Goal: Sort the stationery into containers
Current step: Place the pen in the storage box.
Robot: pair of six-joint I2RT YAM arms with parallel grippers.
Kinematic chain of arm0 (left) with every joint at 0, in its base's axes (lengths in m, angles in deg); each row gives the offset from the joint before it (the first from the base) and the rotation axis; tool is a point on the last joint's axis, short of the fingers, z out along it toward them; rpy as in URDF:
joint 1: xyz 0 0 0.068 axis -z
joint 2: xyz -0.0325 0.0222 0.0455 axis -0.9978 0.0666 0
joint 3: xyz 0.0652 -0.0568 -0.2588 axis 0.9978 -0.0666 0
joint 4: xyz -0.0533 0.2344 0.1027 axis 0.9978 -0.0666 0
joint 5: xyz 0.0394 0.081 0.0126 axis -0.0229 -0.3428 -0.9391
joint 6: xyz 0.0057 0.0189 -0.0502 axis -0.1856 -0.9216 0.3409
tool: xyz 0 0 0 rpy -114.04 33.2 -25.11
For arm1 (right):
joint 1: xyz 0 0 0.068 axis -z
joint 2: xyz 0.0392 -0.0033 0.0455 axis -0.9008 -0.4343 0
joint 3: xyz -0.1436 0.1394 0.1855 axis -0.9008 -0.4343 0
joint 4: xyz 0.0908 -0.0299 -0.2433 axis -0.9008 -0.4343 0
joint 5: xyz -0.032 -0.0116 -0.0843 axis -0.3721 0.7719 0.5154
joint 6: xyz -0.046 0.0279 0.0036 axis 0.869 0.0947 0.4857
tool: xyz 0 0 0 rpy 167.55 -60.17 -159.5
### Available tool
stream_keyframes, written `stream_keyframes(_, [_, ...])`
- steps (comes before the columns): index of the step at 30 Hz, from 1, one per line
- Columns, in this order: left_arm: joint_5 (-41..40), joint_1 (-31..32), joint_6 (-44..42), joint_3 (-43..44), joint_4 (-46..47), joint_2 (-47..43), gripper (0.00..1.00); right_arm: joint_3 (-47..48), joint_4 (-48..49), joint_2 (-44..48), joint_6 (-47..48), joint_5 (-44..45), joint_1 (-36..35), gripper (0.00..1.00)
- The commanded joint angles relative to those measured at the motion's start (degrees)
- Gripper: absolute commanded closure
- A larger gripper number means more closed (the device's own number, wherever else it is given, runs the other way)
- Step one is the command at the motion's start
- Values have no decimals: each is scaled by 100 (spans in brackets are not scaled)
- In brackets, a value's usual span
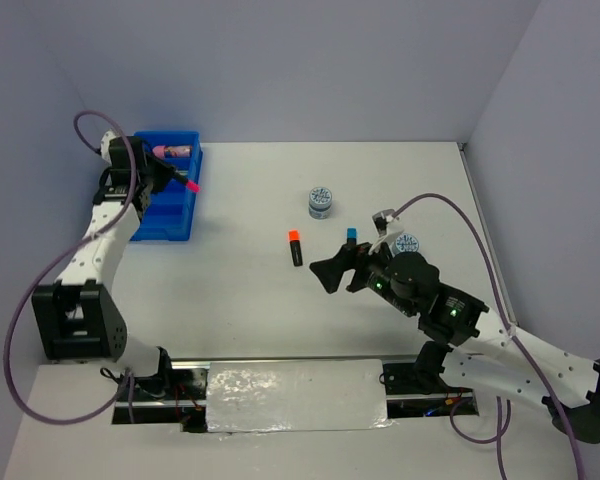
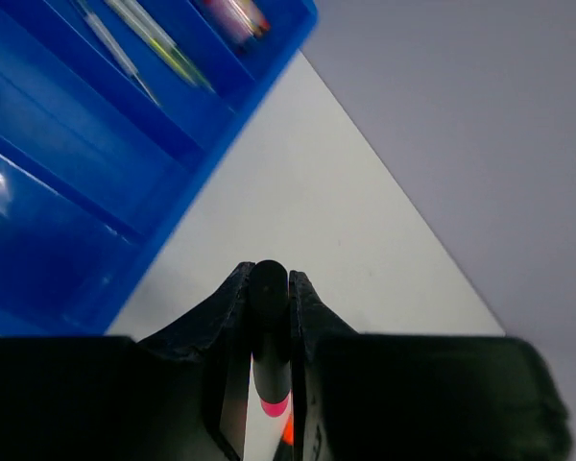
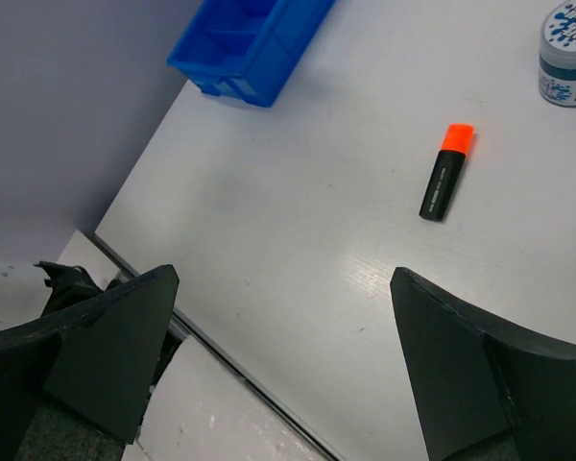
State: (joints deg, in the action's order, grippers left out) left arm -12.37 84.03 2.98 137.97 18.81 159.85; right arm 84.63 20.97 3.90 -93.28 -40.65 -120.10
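Top external: left arm (image 1: 105, 225) over tray (image 1: 175, 218), jaws clenched on pink-capped marker (image 1: 186, 183); right jaws released.

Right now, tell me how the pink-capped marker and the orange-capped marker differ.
The pink-capped marker is clamped in the left gripper; the orange-capped marker lies free on the table. The pink-capped marker hangs over the edge of the blue tray; the orange-capped marker sits mid-table, far from it. Both have black bodies.
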Motion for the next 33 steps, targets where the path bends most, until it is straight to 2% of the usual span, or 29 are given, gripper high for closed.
stream_keyframes(1, [244, -495, 324, 669, 241, 973, 100, -102, -295, 170, 54, 187, 29, 0])
stream_keyframes(2, [210, -566, 351, 1045, 93, 1161, 100, -120, -312, 197, 63, 143, 29, 0])
stream_keyframes(4, [148, -698, 421, 1206, -32, 1538, 100, -182, -330, 241, 124, 82, 46, 0])
stream_keyframes(9, [-151, -989, 562, 1110, 101, 1777, 100, -164, -313, 83, 317, 38, 46, 0])
stream_keyframes(14, [-221, -1156, 658, 847, 179, 2032, 95, -103, -155, -145, 432, -129, 64, 0])
stream_keyframes(18, [-310, -1243, 781, 417, 635, 2111, 85, -103, -67, -295, 476, -208, 99, 0])
stream_keyframes(22, [-151, -1314, 799, 521, 689, 2384, 82, -111, -31, -418, 494, -402, 99, 0])
stream_keyframes(26, [-142, -1331, 799, 574, 839, 2481, 68, -129, 4, -453, 503, -481, 99, 0])
stream_keyframes(30, [-133, -1332, 825, 627, 822, 2577, 50, -94, 39, -558, 520, -534, 99, 0])
stream_keyframes(33, [-142, -1367, 852, 601, 795, 2630, 48, -68, 74, -646, 538, -604, 99, 0])
